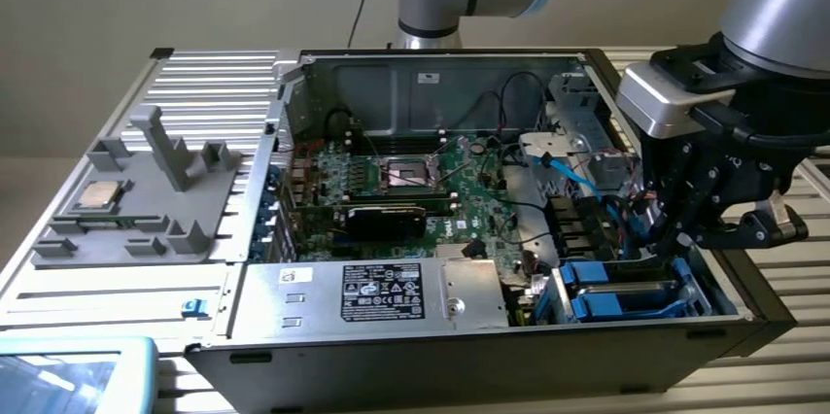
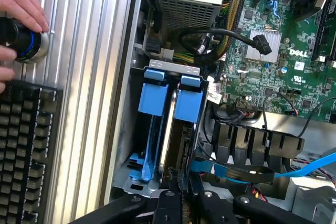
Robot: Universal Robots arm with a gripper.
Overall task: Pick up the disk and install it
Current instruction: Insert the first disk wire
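My gripper point(image 1: 677, 239) reaches down into the blue drive bay point(image 1: 623, 290) at the front corner of the open computer case, on the exterior view's right. In the wrist view the disk point(image 2: 168, 148) stands on edge in the bay, a thin silver strip between two blue rails point(image 2: 152, 129). Blue tabs point(image 2: 187, 98) cap its far end. My gripper point(image 2: 176, 195) is shut on the disk's near edge, and the black fingers point(image 2: 167, 203) hide that part of it.
The motherboard point(image 1: 415, 190) and a silver box with a black label point(image 1: 376, 293) lie inside the case. A grey fixture holding a processor chip point(image 1: 97, 197) sits at the exterior view's left. A person's hand point(image 2: 21, 3) rests on a knob beside a keyboard point(image 2: 21, 150). Blue cable point(image 2: 310, 167) runs close by.
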